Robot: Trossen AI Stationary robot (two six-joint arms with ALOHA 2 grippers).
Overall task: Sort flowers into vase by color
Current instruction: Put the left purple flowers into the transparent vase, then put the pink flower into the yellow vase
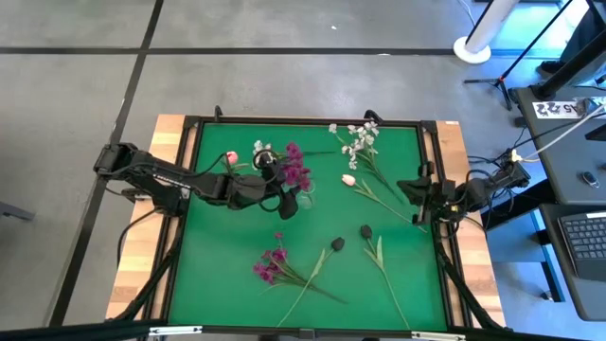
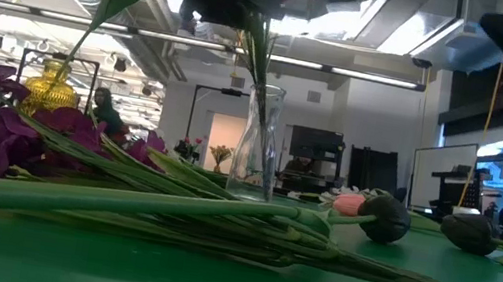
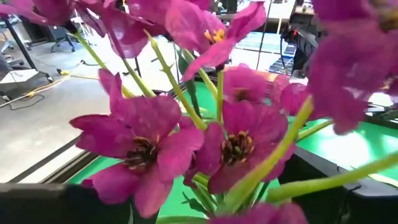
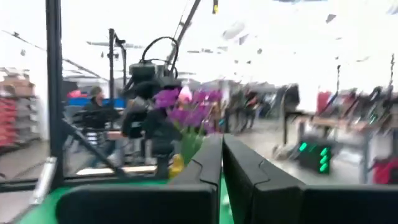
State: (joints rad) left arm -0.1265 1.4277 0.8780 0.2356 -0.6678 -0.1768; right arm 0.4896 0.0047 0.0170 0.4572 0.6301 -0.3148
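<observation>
A clear glass vase (image 1: 305, 196) (image 2: 256, 147) stands mid-table with a bunch of magenta flowers (image 1: 294, 168) (image 3: 186, 130) in it, stems down. My left gripper (image 1: 287, 201) (image 3: 199, 202) is at the vase top and open; its fingers stand on either side of the green stems. A yellow vase (image 2: 51, 84) holds a pink bud (image 1: 230, 157). On the table lie a magenta sprig (image 1: 273, 265), two dark-headed stems (image 1: 337, 244) (image 1: 365, 230), white sprigs (image 1: 360, 142) and a pink bud (image 1: 348, 180). My right gripper (image 1: 423, 194) (image 4: 221, 177) moves, shut, at the right edge.
A black frame (image 1: 189, 189) borders the green mat. The loose stems lie across its near and right parts, the near ones filling the front of the low view (image 2: 171, 204). The room behind holds stands, a monitor and a keyboard (image 1: 585, 237).
</observation>
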